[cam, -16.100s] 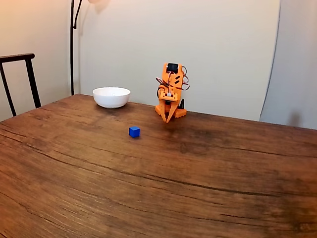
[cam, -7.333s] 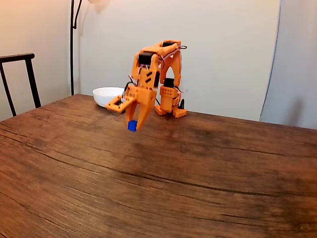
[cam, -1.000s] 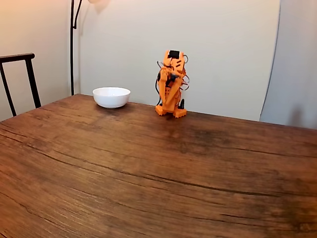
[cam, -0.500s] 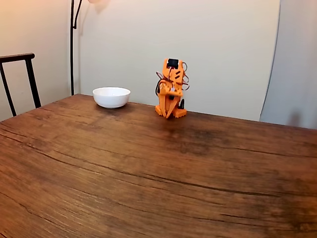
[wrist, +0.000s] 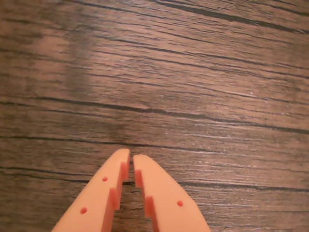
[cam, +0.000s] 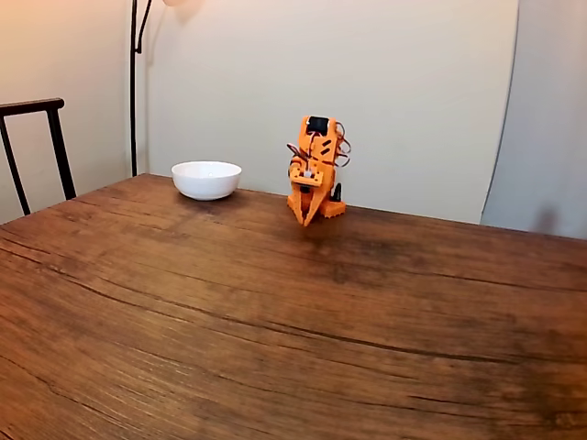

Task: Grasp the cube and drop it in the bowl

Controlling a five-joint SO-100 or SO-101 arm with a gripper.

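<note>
The white bowl (cam: 206,179) stands at the far left of the wooden table (cam: 275,312) in the fixed view. The cube is out of view; the bowl's inside is hidden from this angle. My orange arm is folded up at the table's far edge, right of the bowl, and its gripper (cam: 308,218) points down at the wood. In the wrist view the gripper (wrist: 131,157) is shut, its two orange fingertips nearly touching, with nothing between them and bare wood grain beneath.
A dark chair back (cam: 37,137) stands at the left beyond the table. A black lamp pole (cam: 134,82) rises behind the bowl against the pale wall.
The arm has lately stayed folded at its base, and the gripper still points down at the table. The cube, on the table and then gripped earlier, no longer shows.
</note>
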